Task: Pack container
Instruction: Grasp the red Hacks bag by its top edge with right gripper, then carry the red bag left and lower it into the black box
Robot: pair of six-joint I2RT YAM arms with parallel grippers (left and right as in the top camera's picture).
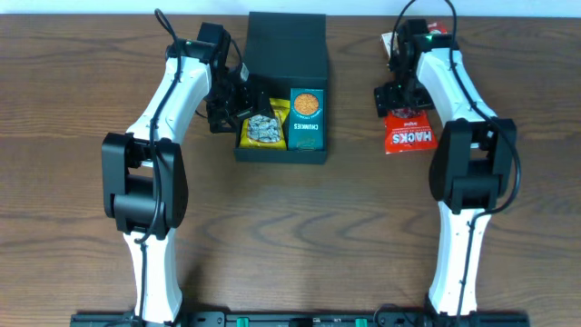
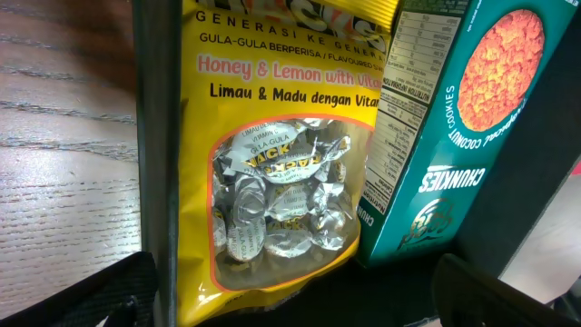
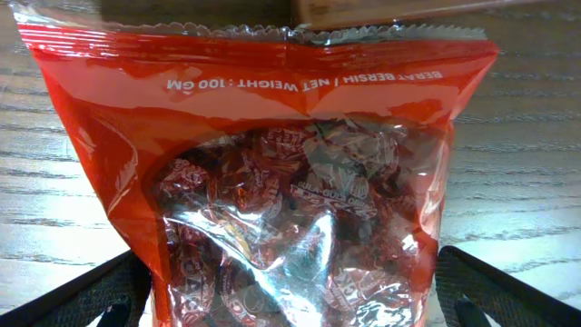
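Nearest the arm bases, the wooden tabletop (image 1: 290,227) lay bare between the two white arms. Farther out on the right side, a red candy packet (image 1: 409,136) lay flat on the wood, its clear window full of wrapped sweets. The right gripper (image 1: 392,98) hung over the packet's far end. In the right wrist view its black fingers (image 3: 82,291) showed at both lower corners, spread wide, with the red candy packet (image 3: 290,182) between them and not pinched.

Level with it, near the middle of the tabletop, stood the container (image 1: 281,156), a dark box with its top open. Two things lay side by side inside it: a yellow candy packet (image 1: 263,130) on the left and a teal cookie packet (image 1: 307,118) on the right, touching each other. The left gripper (image 1: 238,107) sat at the container's left wall, just beside the yellow candy packet. The left wrist view showed that wall (image 2: 154,136) as a dark upright strip, the yellow candy packet (image 2: 272,182) against it and the teal cookie packet (image 2: 454,136) beyond. The left gripper's fingers (image 2: 100,295) stood well apart at the lower corners, holding nothing.

Beyond the packets, the container's lid (image 1: 286,45) lay folded back. Farthest right, a small packet (image 1: 390,41) peeked from behind the right arm, too hidden to identify.
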